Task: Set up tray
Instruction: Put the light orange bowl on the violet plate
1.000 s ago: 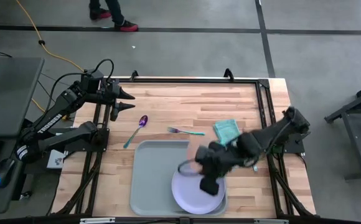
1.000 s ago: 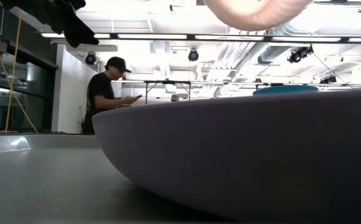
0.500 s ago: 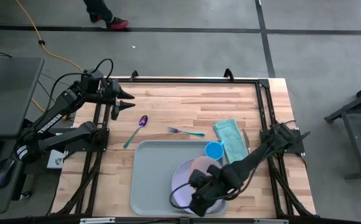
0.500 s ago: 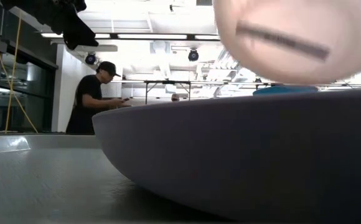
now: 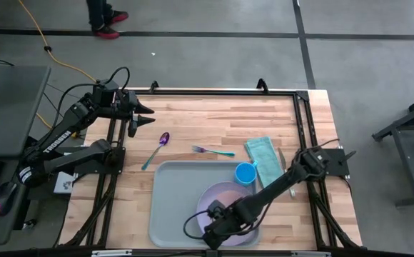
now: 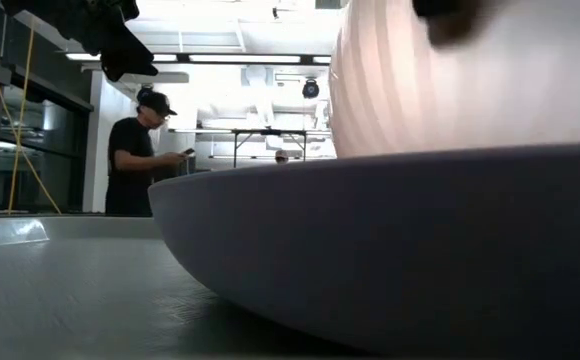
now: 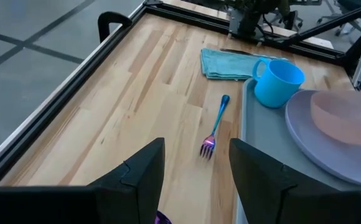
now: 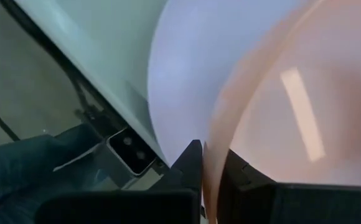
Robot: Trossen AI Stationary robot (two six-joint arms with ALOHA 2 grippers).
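The grey-blue tray [image 5: 175,200] lies on the wooden table near its front edge. On it sit a lavender plate [image 5: 210,207] and, at its far right corner, a blue cup [image 5: 245,172]. A pink bowl [image 5: 228,194] is low over the plate, with my right gripper [image 5: 214,223] shut on it. In the low view the bowl [image 6: 450,80] reaches down behind the plate's rim [image 6: 370,240]; whether it rests there I cannot tell. My left gripper [image 5: 146,114] hangs open over the table's far left corner. My right gripper pinches the pink bowl's rim [image 8: 213,146] between its two fingers [image 8: 193,165], one on each face of the wall. The fingers come steeply from above, at the side of the bowl nearest the table's front edge. The bowl sits open side up over the plate.
A purple spoon [image 5: 157,146], a fork [image 7: 215,127] and a folded teal cloth [image 5: 263,158] lie on the bare wood beyond the tray. A person stands in the room behind the table [image 6: 135,150]. Black frame rails [image 5: 228,91] edge the table.
My right gripper has gone down and toward the table's near edge, rolling at the wrist, with the pink bowl in its fingers. The bowl has sunk from high above the plate down into it. The blue cup, earlier behind the arm, now shows.
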